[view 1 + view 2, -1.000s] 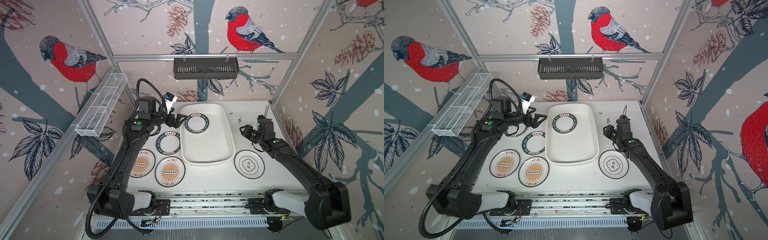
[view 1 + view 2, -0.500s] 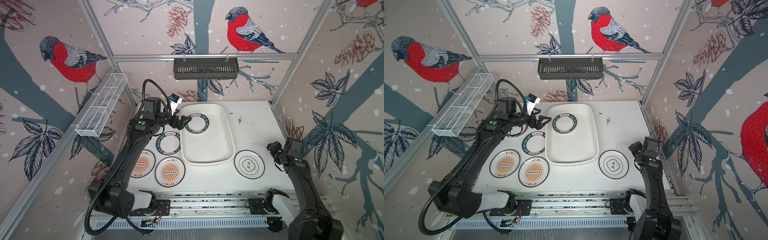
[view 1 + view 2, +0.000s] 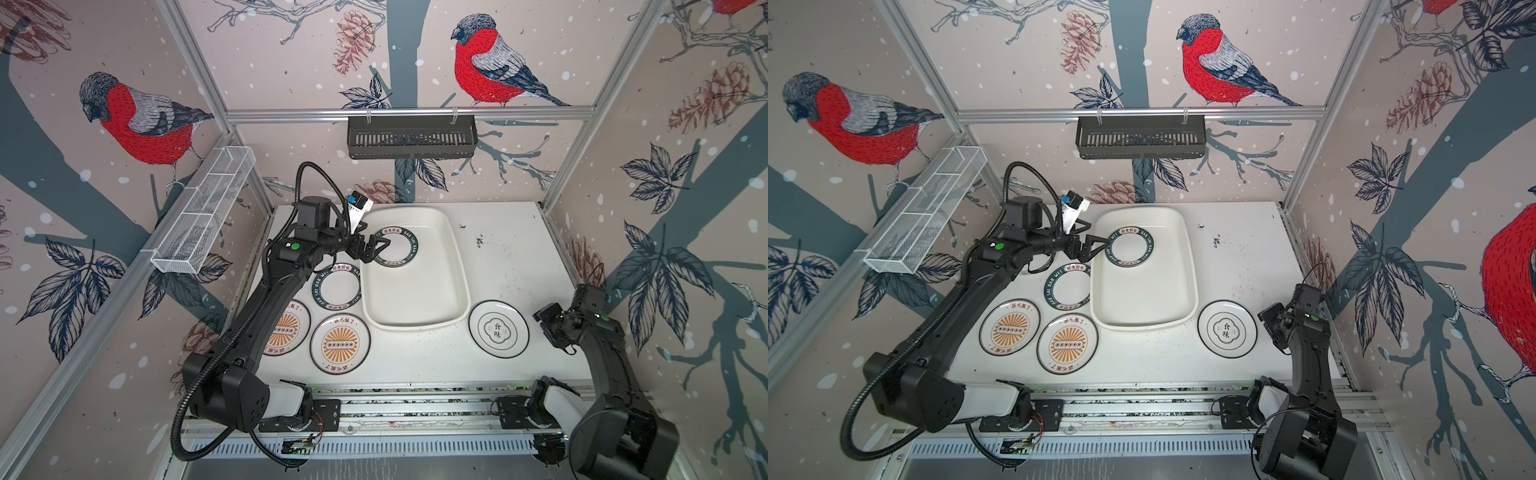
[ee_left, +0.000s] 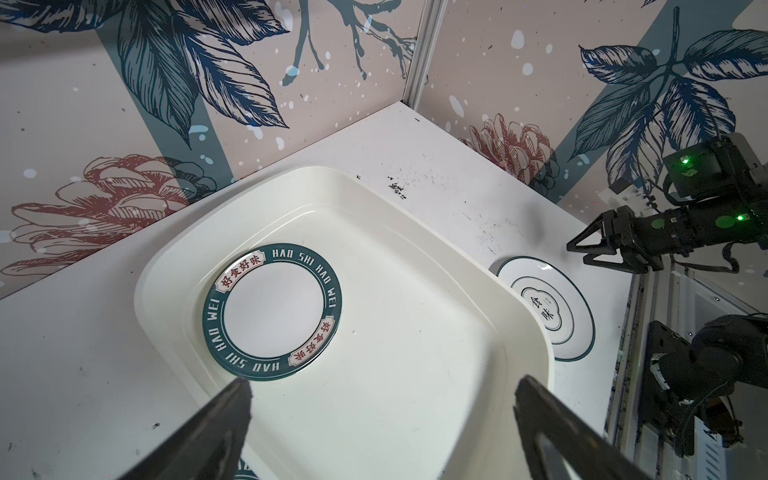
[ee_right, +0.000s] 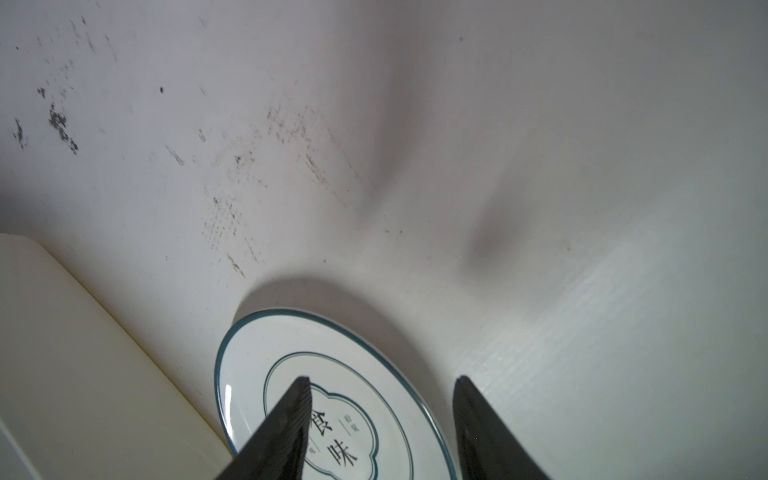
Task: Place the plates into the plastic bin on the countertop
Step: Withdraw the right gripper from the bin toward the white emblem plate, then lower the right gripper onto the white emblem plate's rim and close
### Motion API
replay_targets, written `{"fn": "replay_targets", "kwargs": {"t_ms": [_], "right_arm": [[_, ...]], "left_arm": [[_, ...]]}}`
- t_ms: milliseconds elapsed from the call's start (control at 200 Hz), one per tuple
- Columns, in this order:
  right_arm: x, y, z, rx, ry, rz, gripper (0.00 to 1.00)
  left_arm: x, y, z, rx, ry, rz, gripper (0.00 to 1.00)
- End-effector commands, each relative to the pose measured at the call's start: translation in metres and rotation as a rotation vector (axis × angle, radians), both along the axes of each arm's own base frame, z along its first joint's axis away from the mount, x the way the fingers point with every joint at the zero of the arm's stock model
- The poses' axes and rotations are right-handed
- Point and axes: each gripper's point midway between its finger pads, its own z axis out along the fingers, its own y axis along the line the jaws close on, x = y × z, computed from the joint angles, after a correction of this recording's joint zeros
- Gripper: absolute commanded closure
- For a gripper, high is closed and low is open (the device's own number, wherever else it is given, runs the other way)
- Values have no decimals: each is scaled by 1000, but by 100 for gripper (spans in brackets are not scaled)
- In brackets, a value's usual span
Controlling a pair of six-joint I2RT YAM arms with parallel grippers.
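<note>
bin (image 3: 415,325) rim overlaps banded plate (image 3: 336,286) | left gripper (image 3: 376,250) spread wide over rim

top views overhead; wrist views close, sharing emblem plate (image 4: 546,309)

One plate (image 3: 395,247) inside plastic bin (image 3: 415,293)

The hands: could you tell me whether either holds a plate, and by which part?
Nothing is held: the left hand is open over the bin, the right hand open near the emblem plate.
</note>
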Motion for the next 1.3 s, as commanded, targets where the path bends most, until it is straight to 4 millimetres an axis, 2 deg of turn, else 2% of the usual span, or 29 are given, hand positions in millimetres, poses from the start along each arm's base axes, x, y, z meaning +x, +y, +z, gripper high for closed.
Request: {"fn": "replay_targets", "kwargs": {"t_ms": [0, 195, 525, 891, 1296], "right_arm": [[-17, 16, -11, 54, 53, 48, 43], [-31, 34, -24, 106, 84, 89, 43], [-29, 65, -30, 212, 27, 156, 50], [-33, 78, -38, 236, 32, 164, 51], [-21, 82, -44, 265, -16, 141, 56]], "left_arm": [[1, -3, 11, -16, -42, -19, 2], [0, -4, 16, -30, -49, -24, 2], [-3, -3, 13, -24, -48, -20, 2], [-4, -3, 14, -28, -48, -20, 2], [-3, -3, 13, -28, -45, -20, 2]]}}
